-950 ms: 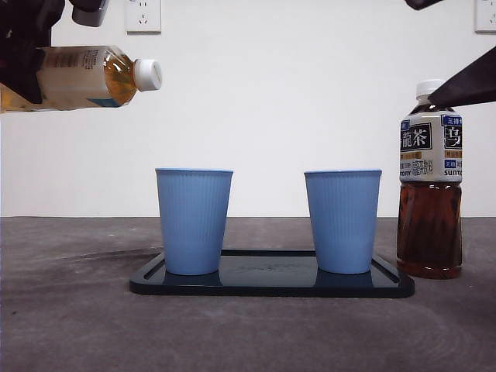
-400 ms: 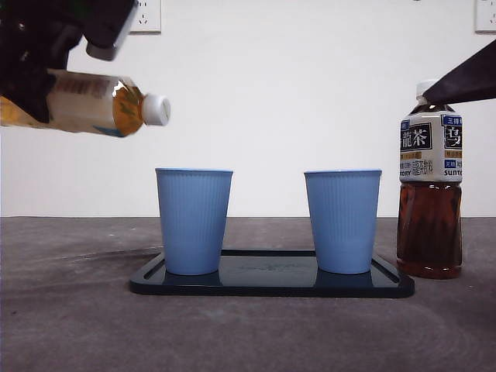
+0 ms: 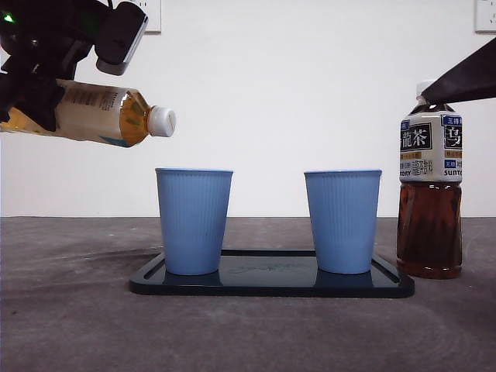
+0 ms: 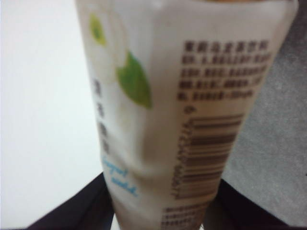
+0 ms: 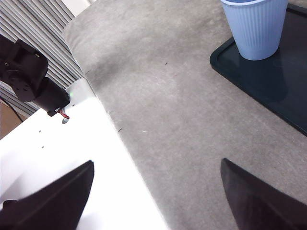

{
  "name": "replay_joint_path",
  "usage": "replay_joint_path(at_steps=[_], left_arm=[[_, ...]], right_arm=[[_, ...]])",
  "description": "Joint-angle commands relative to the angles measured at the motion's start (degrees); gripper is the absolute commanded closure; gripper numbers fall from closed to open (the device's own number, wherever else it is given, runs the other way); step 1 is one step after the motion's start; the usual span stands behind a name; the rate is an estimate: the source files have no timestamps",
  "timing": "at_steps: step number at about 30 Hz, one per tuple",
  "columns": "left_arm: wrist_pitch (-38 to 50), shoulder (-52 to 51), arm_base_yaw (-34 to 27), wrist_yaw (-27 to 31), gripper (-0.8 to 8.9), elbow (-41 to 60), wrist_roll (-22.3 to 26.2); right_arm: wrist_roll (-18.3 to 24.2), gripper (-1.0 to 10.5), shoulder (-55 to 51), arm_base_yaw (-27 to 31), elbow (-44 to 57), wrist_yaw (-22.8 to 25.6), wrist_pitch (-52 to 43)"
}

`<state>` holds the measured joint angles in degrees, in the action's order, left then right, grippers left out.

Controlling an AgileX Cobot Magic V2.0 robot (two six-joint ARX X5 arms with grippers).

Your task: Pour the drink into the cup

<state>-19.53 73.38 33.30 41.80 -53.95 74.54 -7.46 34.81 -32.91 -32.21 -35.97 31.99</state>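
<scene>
left tool [image 3: 35, 101] tipping the clear plastic bottle of pale tea [image 3: 93, 115] toward the left blue ribbed cup [image 3: 194, 221]
clamped on its label, the bottle has dropped and tilted, white cap [image 3: 162, 122] still on, just short of the rim; right tool [image 5: 156, 191] waits wide apart.

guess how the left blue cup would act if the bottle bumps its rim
The left blue cup looks thin, ribbed and tall for its narrow base, so it would probably tip easily. It seems light, likely to slide on the glossy tray.
</scene>
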Motion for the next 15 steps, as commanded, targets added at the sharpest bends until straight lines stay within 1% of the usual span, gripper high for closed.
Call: replay_joint_path(at_steps=[1, 15], left_arm=[[1.97, 0.09, 0.55, 0.85, 6.63, -1.81, 0.02], [1.97, 0.07, 0.55, 0.85, 6.62, -1.81, -0.52]], right_arm=[[0.68, 5.3, 0.31, -0.39, -0.94, -0.04, -0.37], [0.68, 5.3, 0.31, -0.39, -0.94, -0.04, -0.37]])
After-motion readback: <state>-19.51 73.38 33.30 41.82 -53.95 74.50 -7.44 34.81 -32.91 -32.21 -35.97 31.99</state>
